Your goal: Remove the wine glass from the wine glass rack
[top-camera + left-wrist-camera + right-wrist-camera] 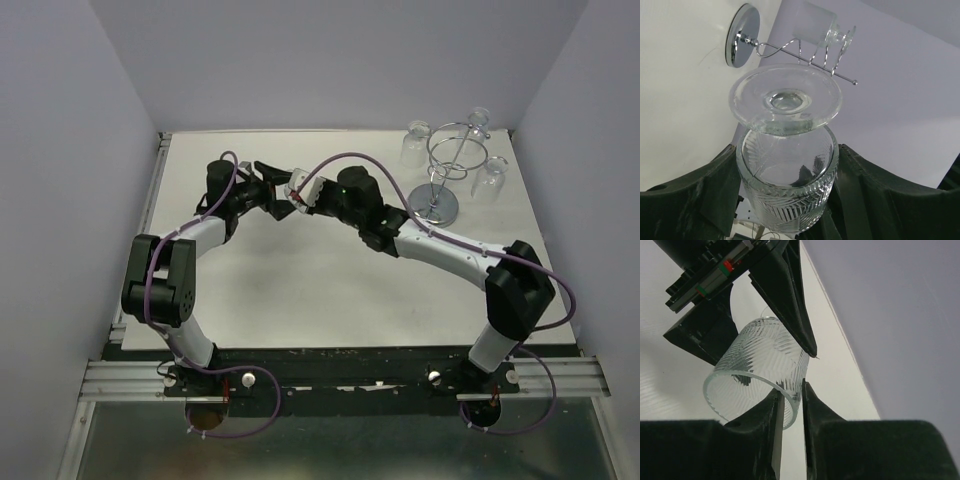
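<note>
Well clear of the wine glass rack [438,208], left gripper [787,150] clasps the wine glass [785,172] bowl; right gripper [792,390] apparently pinches its rim.

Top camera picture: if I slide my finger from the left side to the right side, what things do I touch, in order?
left arm's elbow → wine glass → wine glass rack

Left arm [200,232], right arm [450,250]: white links, black joint housings, purple cables [352,154] (red, green marks on black wrist block [715,277]).
</note>
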Robot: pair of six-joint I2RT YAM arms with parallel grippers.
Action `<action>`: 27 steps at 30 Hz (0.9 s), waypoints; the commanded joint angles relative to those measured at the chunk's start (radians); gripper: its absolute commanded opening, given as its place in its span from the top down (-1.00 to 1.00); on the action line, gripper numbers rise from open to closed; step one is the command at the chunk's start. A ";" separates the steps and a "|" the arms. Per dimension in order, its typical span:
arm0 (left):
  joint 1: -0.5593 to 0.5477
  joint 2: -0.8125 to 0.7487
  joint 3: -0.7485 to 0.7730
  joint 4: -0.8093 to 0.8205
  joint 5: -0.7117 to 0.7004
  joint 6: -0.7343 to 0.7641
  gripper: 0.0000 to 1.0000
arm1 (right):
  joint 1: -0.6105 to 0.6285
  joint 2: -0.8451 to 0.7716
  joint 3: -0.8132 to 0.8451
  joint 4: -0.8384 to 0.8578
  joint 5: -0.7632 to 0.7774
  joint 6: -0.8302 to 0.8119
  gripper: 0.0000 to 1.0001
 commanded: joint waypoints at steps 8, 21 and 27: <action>0.059 -0.048 -0.001 -0.188 -0.012 0.023 -0.97 | 0.006 0.093 0.221 -0.113 0.079 0.111 0.99; 0.300 -0.140 -0.092 -0.332 -0.057 0.243 -0.98 | -0.007 0.365 0.744 -0.777 0.126 0.097 0.99; 0.333 -0.139 -0.080 -0.317 -0.055 0.252 -0.97 | -0.057 0.417 0.820 -0.915 0.083 0.077 0.99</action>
